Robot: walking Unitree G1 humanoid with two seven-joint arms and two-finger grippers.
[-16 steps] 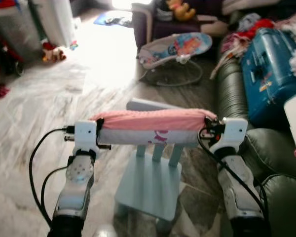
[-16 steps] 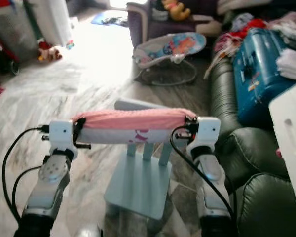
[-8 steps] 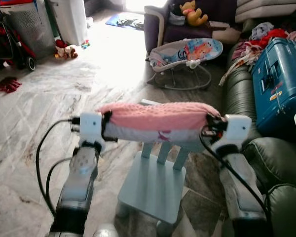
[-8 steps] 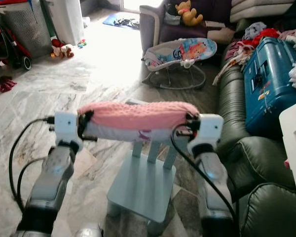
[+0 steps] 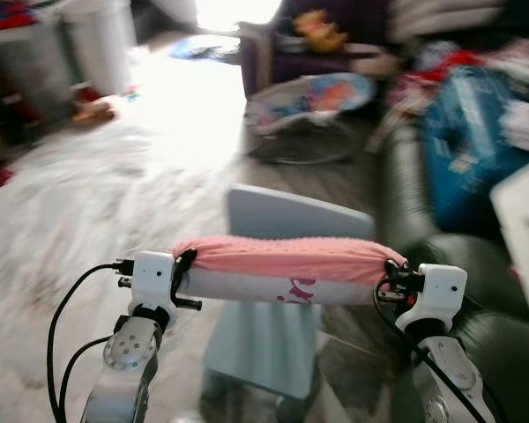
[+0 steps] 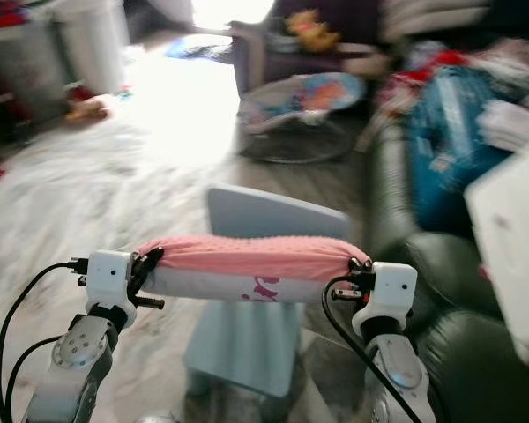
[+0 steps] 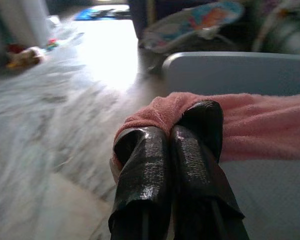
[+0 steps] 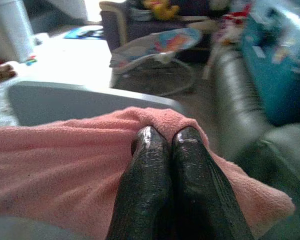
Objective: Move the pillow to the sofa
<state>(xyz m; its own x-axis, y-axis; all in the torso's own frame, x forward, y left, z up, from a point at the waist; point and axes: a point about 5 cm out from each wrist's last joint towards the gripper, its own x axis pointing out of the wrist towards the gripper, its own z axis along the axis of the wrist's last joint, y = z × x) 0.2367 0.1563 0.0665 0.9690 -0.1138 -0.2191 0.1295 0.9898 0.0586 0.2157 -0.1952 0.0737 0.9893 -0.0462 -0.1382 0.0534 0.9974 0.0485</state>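
Head views are motion-blurred. Marble floor point(image 5: 62, 203) takes up the robot's left half of the scene. Dark green leather sofa point(image 5: 476, 264) runs along the right, piled with a blue suitcase point(image 5: 463, 132) and red and white clothes point(image 6: 441, 62) further back. A white object's corner point(image 6: 511, 238) juts in at the right edge, too blurred to identify. Purple armchair point(image 5: 273, 53) at the back with a yellow plush toy point(image 5: 310, 28) on it. Baby bouncer point(image 5: 313, 97) sits on the floor in front of the armchair.

Light blue child's chair point(image 5: 273, 291) stands on the floor directly below the arms; its backrest shows above and behind the pillow, seat below it.

Pillow point(image 5: 282, 269) is off the floor, held level between the two arms, above the chair and just left of the sofa, not on it. Pink knit top, white underside with a pink print.

Left gripper point(image 7: 171, 131) holds the pillow's left end: both black fingers point(image 7: 140, 170) pressed together side by side, tips dug into the pink fabric, which bunches around them. Right gripper point(image 8: 168, 137) does the same at the right end: fingers point(image 8: 195, 175) closed together, tips sunk into the pink cover.
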